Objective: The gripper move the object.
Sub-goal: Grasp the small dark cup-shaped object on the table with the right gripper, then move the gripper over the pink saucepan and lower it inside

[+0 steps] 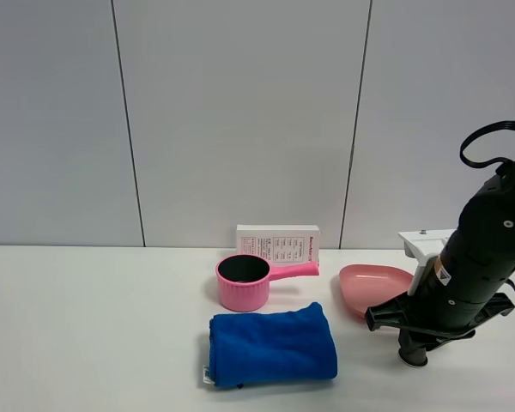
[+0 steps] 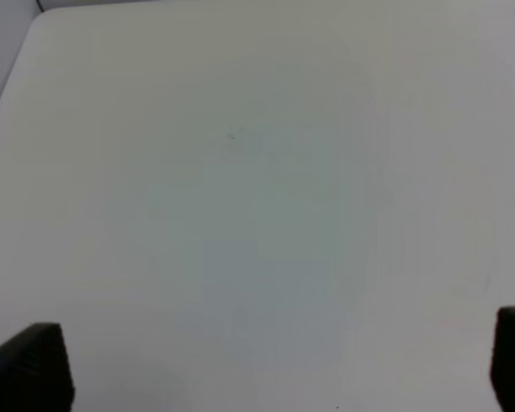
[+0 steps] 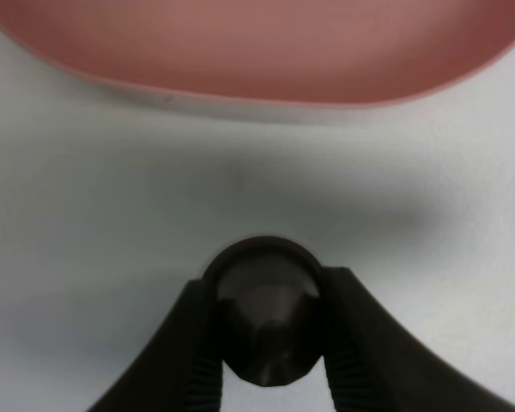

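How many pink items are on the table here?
2: a pink saucepan in front of the white box, and a pink plate to its right, beside the right gripper. Nothing else pink shows.

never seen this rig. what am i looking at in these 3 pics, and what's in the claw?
It is a two-armed table robot. The wide picture comes from a camera mounted high, off the arms; the other two come from cameras on each wrist.

On the white table are a pink saucepan, a white box behind it, a folded blue cloth and a pink plate.

The right claw is down at the table just in front of the plate, shut on a small dark coffee capsule; its fingers press both sides.

The left claw is open, with only bare table beneath it. That arm is out of the wide picture.
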Controlling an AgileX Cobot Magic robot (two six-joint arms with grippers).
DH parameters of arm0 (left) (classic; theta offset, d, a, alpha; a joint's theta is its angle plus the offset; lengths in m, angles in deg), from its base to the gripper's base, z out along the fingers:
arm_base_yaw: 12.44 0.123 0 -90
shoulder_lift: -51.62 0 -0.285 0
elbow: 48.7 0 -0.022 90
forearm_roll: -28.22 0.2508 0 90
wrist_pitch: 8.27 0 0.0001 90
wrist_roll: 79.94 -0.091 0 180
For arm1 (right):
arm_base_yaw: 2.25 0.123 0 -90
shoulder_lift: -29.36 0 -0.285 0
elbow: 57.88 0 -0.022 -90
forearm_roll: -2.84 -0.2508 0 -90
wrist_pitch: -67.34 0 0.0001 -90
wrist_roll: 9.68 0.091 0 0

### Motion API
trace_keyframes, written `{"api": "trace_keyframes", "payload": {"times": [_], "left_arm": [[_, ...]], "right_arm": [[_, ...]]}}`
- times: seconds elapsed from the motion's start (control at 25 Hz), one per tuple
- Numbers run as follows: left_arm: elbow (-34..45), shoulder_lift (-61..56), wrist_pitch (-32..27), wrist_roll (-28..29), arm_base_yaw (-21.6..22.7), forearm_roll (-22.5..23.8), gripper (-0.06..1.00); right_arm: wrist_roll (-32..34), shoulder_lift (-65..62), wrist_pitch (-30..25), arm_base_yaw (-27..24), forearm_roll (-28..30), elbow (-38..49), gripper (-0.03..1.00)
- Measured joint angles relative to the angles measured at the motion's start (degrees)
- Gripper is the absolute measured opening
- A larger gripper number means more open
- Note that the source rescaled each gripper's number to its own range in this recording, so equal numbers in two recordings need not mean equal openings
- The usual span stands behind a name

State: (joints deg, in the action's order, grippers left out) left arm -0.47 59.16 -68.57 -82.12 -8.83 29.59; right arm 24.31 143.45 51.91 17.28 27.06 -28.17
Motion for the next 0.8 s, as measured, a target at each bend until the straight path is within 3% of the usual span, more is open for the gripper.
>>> {"api": "trace_keyframes", "payload": {"times": [0.2,0.56,0.8], "left_arm": [[0.0,0.0,0.0,0.0,0.0,0.0,1.0],[0.0,0.0,0.0,0.0,0.0,0.0,1.0],[0.0,0.0,0.0,0.0,0.0,0.0,1.0]], "right_arm": [[0.0,0.0,-0.6,0.0,0.0,0.0,0.0],[-1.8,-5.0,-7.4,0.0,-1.6,0.0,0.0],[-12.7,-13.2,-9.4,0.8,-10.4,-1.3,0.0]]}}
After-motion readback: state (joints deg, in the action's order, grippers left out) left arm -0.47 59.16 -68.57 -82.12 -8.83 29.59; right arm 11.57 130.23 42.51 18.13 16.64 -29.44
